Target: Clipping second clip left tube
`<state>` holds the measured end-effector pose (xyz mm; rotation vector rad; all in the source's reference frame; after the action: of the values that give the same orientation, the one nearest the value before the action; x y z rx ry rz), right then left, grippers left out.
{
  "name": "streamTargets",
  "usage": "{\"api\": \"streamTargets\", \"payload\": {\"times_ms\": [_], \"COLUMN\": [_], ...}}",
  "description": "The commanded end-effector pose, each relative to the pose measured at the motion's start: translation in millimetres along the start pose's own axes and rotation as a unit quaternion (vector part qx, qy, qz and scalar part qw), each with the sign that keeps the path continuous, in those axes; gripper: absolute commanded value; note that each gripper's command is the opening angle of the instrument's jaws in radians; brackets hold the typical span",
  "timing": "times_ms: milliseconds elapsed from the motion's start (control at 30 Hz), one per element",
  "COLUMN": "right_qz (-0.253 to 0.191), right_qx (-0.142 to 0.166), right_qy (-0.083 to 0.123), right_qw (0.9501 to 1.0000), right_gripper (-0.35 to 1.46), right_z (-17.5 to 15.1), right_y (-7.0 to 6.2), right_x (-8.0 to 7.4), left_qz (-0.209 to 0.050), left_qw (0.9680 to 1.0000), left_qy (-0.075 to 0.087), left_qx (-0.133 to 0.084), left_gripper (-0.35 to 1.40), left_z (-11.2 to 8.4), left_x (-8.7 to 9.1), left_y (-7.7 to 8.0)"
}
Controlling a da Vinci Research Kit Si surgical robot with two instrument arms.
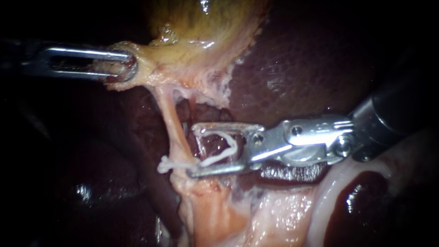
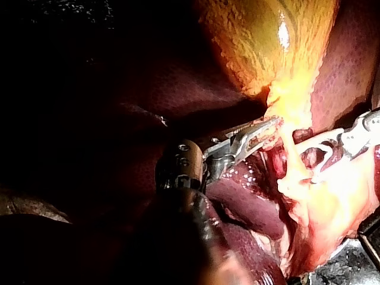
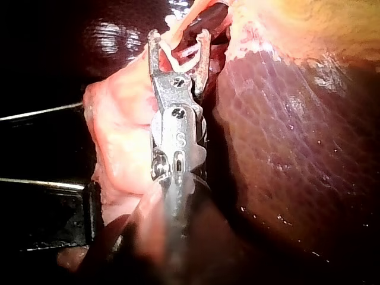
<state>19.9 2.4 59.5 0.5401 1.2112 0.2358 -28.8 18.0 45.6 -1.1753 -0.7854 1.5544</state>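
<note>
The pale left tube runs down from the yellow-green gallbladder to fatty tissue. A white clip sits across its lower end. My right instrument comes in from the right with its jaws spread wide, carrying an open white clip. The jaw tips stand just right of the tube, one above and one just below the level of the seated clip. My left instrument is shut on the gallbladder's lower edge and holds it out to the left. In the right wrist view the jaws reach the tube.
Dark red liver lies behind and to the right of the gallbladder. Pale fat and membrane fill the lower middle and right. A second, shorter strand hangs right of the left tube.
</note>
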Motion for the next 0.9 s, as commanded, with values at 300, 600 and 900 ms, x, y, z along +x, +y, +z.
{"api": "streamTargets", "payload": {"times_ms": [300,600,900], "right_qz": [0.005,0.007,0.012], "right_qx": [0.016,0.025,0.034], "right_qy": [0.006,0.015,0.024], "right_qw": [0.9998,0.9995,0.9991], "right_gripper": [0.50,0.50,0.50], "right_z": [2.7,3.6,3.9], "right_y": [0.0,-0.5,-1.0], "right_x": [0.6,1.3,1.6], "left_qz": [0.000,0.001,0.001], "left_qw": [1.0000,1.0000,1.0000], "left_qy": [0.000,0.001,0.001], "left_qx": [0.000,0.001,0.001], "left_gripper": [-0.35,-0.35,-0.35], "left_z": [0.1,0.3,0.3], "left_x": [-0.1,-0.2,-0.2], "left_y": [0.0,0.0,0.0]}}
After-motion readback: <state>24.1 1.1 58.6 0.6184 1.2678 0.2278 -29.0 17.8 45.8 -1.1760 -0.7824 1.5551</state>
